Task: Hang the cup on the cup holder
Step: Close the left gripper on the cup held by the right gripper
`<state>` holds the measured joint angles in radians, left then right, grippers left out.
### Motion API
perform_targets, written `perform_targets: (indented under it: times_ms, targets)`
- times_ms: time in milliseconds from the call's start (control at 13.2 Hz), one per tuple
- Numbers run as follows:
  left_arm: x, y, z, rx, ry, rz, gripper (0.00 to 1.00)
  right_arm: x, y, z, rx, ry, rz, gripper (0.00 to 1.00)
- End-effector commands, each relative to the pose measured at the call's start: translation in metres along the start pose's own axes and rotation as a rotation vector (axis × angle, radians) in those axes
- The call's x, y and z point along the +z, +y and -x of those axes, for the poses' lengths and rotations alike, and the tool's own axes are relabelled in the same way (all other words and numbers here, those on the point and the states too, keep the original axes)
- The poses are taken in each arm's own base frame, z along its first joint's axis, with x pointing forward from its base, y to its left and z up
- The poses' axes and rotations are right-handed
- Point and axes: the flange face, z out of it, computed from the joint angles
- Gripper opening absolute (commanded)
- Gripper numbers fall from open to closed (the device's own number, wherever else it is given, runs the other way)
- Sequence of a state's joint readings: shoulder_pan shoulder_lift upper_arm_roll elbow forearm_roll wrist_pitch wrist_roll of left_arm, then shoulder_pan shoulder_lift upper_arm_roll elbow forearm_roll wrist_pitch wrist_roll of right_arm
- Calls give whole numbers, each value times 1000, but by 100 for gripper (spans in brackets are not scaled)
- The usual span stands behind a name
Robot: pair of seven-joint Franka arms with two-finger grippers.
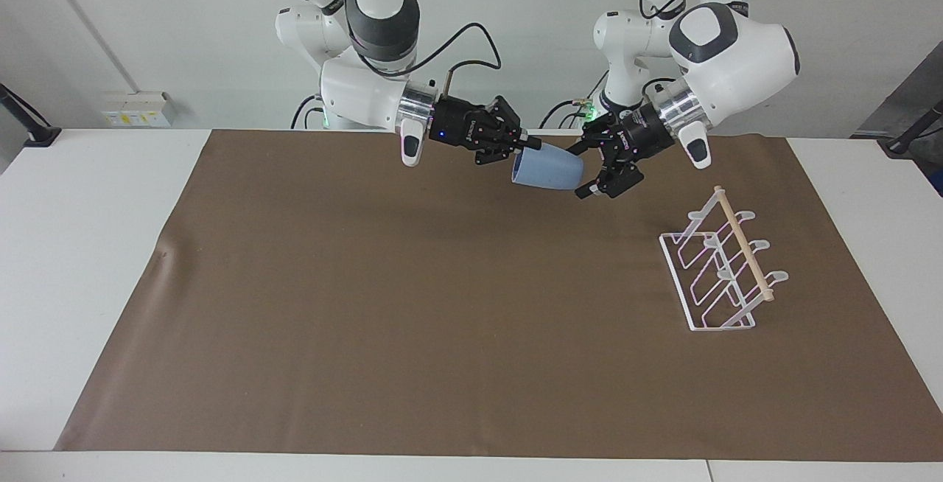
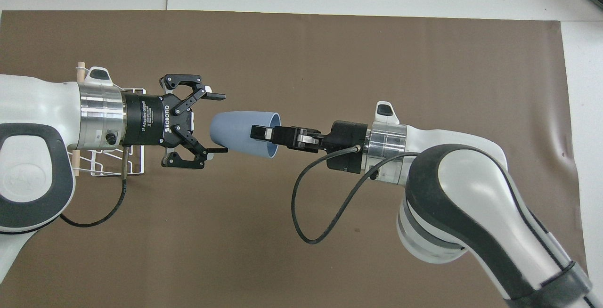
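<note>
Cup: light blue, held in the air on its side over the brown mat, above about the middle of the mat from front to back. Its open mouth faced the right arm, and its narrower rounded base faced the left gripper.
Right gripper: fingers pressed together on the cup's rim, one finger inside the mouth and one outside, as the overhead view showed. It reached in from the right arm's end, roughly level with the mat.
Left gripper: fingers spread wide, one on each side of the cup's base. The base sat just between the fingertips. Whether they touched the cup could not be told.
Left arm: it came in from its own end of the table, and in the overhead view its wrist covered much of the rack.
Rack: white wire with slanted prongs and a wooden dowel along its top. It stood on the mat toward the left arm's end, near that edge of the mat and well apart from the cup. No cup hung on it.
Mat: brown, covering most of the white table, with bare table showing along the edges.
</note>
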<state>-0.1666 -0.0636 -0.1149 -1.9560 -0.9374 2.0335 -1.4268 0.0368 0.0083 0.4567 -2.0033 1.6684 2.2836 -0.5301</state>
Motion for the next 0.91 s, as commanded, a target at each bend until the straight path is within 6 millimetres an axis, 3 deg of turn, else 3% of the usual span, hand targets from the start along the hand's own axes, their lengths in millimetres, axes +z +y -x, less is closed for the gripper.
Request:
perform_targets:
  times_ms: [0,152,684,760,837]
  targets:
    - [4,2,2,-20,-16,19,100,-1,-16,-3,35,25,-29,0]
    - [5,2,3,-17,-17,17,89,0,-17,-3,34,24,-28,0]
    - [0,0,21,10,-29,13,85,-1,-16,-4,36,36,-22,0]
    - [0,-1,21,11,-28,11,77,-1,-16,-4,39,36,-21,0]
    - [0,-1,21,12,-28,12,59,-1,-16,-4,38,36,-22,0]
